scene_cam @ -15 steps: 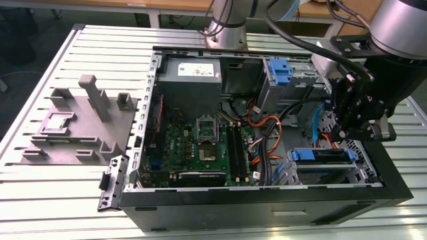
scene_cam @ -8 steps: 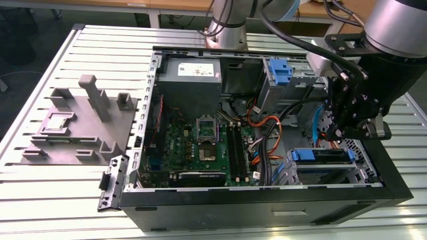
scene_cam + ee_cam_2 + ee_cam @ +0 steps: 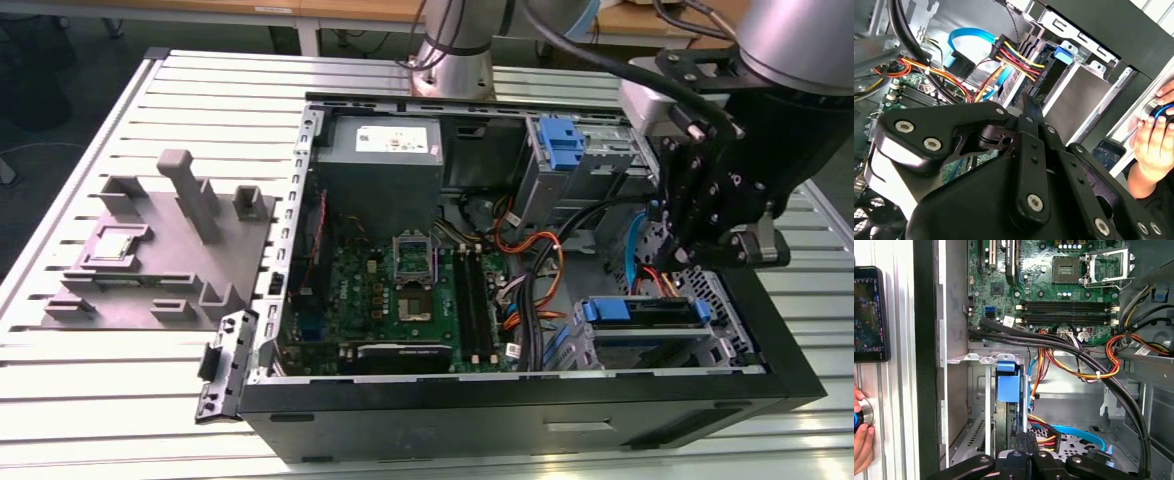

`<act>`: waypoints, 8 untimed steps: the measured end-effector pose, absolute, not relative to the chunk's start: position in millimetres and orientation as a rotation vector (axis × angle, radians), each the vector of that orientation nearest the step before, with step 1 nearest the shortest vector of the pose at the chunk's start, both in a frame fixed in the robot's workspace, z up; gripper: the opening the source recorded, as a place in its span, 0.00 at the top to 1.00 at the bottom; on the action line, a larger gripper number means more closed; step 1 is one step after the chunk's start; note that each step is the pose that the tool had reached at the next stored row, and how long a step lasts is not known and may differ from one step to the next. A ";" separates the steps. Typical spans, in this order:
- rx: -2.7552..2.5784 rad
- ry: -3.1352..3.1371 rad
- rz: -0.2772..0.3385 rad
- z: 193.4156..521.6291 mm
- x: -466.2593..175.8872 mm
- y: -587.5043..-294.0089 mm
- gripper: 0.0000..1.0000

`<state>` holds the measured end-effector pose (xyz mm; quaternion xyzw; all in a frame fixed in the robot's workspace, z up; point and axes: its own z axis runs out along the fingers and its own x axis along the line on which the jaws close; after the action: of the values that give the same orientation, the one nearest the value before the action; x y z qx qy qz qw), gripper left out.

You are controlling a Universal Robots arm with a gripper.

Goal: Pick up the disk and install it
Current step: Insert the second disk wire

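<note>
Exterior view shows the disk already sitting in the computer case bay. The end effector, just above it, is together.

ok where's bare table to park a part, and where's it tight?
Free: slatted table in front of the grey stand, and the strip behind it. Crowded: the open case, cables around the gripper by the drive bay.

The gripper looks matt black metal with bright screws. The computer case shows dull grey sheet metal; the stand is matt grey plastic.
</note>
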<state>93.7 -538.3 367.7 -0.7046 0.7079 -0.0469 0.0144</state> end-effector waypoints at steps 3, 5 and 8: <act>-2.194 2.204 -0.146 369.1 93.6 -533.6 0.90; -2.194 2.204 -0.146 369.1 93.6 -530.3 0.90; -2.194 2.204 -0.146 369.7 93.6 -525.0 0.90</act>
<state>93.6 -525.0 369.7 -0.7046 0.7079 -0.0470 0.0143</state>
